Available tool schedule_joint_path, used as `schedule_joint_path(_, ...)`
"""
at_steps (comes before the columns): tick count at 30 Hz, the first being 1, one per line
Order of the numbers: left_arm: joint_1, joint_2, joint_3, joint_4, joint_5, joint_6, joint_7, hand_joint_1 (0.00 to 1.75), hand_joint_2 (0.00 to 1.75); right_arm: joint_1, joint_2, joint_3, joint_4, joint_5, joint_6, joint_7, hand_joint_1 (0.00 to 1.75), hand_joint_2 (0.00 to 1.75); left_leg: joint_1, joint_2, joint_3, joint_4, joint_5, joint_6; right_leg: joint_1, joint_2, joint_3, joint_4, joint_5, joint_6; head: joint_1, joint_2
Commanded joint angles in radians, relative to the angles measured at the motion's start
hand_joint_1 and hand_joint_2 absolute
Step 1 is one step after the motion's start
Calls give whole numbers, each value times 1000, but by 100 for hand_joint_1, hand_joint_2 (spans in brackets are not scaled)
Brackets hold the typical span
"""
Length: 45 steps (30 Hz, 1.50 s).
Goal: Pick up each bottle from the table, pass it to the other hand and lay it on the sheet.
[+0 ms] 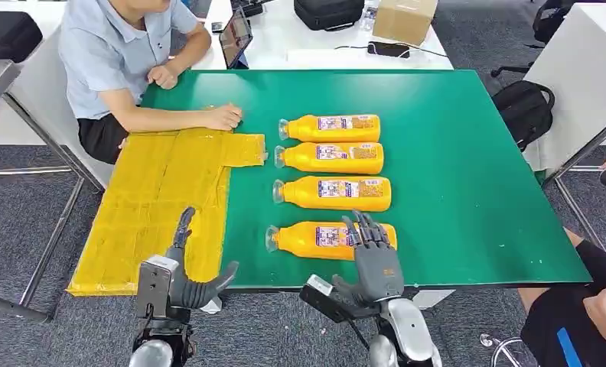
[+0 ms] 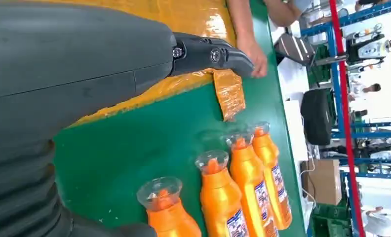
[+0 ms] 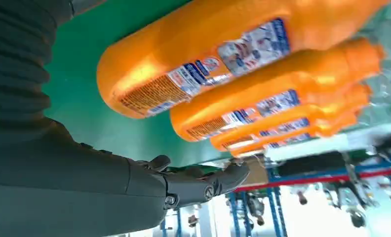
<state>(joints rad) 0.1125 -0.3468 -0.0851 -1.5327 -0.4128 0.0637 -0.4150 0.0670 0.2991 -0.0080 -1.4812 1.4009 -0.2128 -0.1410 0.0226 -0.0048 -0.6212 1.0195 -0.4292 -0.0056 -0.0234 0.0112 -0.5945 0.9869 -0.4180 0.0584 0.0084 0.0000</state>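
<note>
Several orange bottles with clear caps lie in a column on the green table (image 1: 476,168), caps toward the yellow sheet (image 1: 162,199). The nearest bottle (image 1: 315,238) (image 3: 223,44) (image 2: 166,215) lies just under the fingertips of my right hand (image 1: 375,260), which hovers over its base end with fingers spread and nothing in it. The others (image 1: 334,193) (image 1: 330,157) (image 1: 332,128) lie beyond. My left hand (image 1: 179,275) is open at the table's near edge over the sheet (image 2: 193,19), holding nothing.
A person sits at the far left with a hand (image 1: 223,116) resting on the sheet's far edge. Another person's knee and hand (image 1: 602,310) are at the right. A tablet (image 1: 236,37), a bag and a box sit on the white table behind.
</note>
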Motion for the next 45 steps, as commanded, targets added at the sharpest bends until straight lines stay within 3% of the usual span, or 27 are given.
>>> schedule_joint_path(1,-34,-2,42,92,-6,-4,8,0,175,-78,-34,-58,185,56,15,55,0,175,0,0,5,-3,-1,2,1,-1,6,-3,0,-3,0,0)
schedule_joint_path(16,-38,-2,39,95,-7,-6,8,0,175,-78,-36,-67,183,60,15,61,0,175,0,0,2,-1,0,1,0,-1,2,-1,0,-1,0,0)
schedule_joint_path(23,-88,-2,20,147,-2,-19,0,0,175,-196,-35,-118,374,83,9,100,0,175,0,0,5,-2,0,2,1,-1,5,-2,0,-3,0,0)
schedule_joint_path(28,-90,-2,24,147,3,-21,5,0,175,-223,-48,-146,412,135,-7,130,0,175,0,-1,4,-2,0,1,1,-2,4,-2,0,-2,0,0)
schedule_joint_path(34,-109,-2,13,157,15,-26,6,0,175,-292,-108,-109,497,170,-41,248,0,175,0,-1,3,-1,0,2,1,-2,4,-2,0,-2,0,0)
schedule_joint_path(45,-120,-2,26,166,34,-37,4,0,175,-319,-109,-109,554,170,-54,238,0,175,0,-2,5,-1,0,2,1,-3,6,-2,0,-3,0,0)
